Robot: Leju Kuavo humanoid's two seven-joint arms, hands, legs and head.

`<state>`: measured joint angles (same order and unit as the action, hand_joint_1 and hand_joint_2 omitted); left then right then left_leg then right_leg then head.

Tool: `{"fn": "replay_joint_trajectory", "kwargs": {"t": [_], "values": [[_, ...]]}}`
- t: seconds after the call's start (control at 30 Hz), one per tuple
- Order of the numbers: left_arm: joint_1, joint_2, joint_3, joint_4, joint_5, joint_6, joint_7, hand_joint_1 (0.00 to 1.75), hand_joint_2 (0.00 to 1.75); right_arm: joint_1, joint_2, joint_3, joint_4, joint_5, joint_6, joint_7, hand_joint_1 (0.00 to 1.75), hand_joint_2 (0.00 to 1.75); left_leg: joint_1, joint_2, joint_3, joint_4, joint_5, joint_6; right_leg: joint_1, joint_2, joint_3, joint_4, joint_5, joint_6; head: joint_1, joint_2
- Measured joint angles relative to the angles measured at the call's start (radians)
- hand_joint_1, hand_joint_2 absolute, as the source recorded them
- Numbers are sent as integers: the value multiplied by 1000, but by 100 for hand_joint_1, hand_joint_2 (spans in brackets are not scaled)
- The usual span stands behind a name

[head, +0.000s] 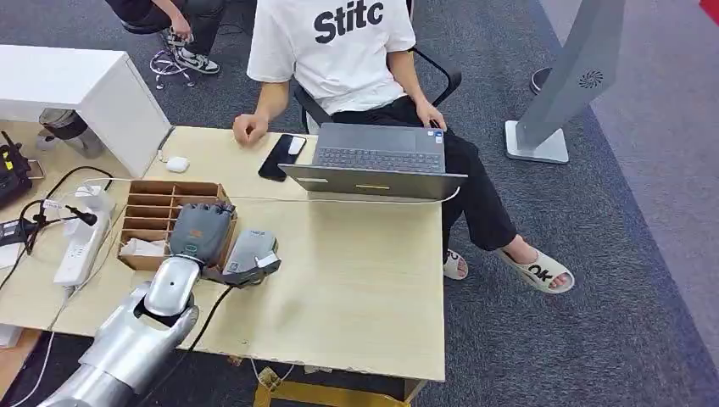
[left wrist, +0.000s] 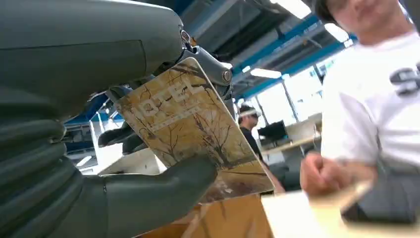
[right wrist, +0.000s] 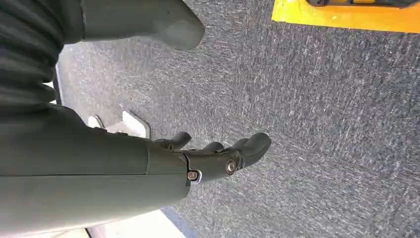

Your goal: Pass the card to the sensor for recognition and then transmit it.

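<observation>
In the left wrist view a tan card (left wrist: 190,126) printed with bare trees and pale letters is pinched between my left hand's thumb (left wrist: 158,188) and its dark fingers (left wrist: 205,67). Seen from the head, my left hand (head: 202,234) hovers over the near right corner of a wooden compartment box (head: 149,210). A grey card sensor (head: 252,253) lies on the table just right of that hand. My right hand (right wrist: 218,158) hangs over grey carpet, fingers loosely extended and holding nothing.
A seated person in a white T-shirt (head: 335,47) faces me across the table, one hand (head: 250,129) resting on it. An open laptop (head: 377,161), a black phone (head: 280,157), a white earbud case (head: 176,164) and a power strip (head: 80,242) lie on the tabletop.
</observation>
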<state>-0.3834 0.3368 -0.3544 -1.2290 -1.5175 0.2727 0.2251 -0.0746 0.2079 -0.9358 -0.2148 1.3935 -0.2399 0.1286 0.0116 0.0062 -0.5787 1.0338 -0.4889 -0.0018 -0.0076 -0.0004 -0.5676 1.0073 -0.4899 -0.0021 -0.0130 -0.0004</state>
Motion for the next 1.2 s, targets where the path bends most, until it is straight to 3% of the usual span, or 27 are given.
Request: {"fn": "replay_joint_trajectory", "kwargs": {"t": [0.1,0.23,0.47,0.77,0.8,1.0,1.2], "values": [[-29,9,31,-25,-14,6,-9,175,175,0,0,0,0,3,0,0,0,175,0,0,0,0,0,0,0,0,0,0,0,0,0,0],[-74,57,45,-42,-35,4,-6,175,175,0,0,0,0,8,0,1,0,175,0,0,0,0,0,0,0,0,0,0,0,0,0,0],[-147,106,66,-55,-35,-55,-39,175,175,0,0,0,0,11,10,7,0,175,0,1,0,0,0,0,1,1,0,0,0,0,0,0],[-162,118,63,-69,-35,-42,-31,175,175,0,0,0,0,11,11,14,0,175,0,1,0,0,0,0,0,1,0,0,0,0,0,0],[-162,118,62,-70,-35,-42,-29,0,175,0,0,0,0,11,10,12,0,175,0,1,0,0,0,0,0,1,0,0,0,0,0,0],[-160,113,56,-78,-36,21,17,0,175,-1,0,0,0,9,6,3,0,175,0,1,0,0,0,0,0,1,-1,0,0,0,0,0],[-130,109,55,-110,-29,60,5,0,175,0,0,0,0,1,6,4,0,175,0,0,0,0,0,0,0,1,0,0,0,0,0,0]]}}
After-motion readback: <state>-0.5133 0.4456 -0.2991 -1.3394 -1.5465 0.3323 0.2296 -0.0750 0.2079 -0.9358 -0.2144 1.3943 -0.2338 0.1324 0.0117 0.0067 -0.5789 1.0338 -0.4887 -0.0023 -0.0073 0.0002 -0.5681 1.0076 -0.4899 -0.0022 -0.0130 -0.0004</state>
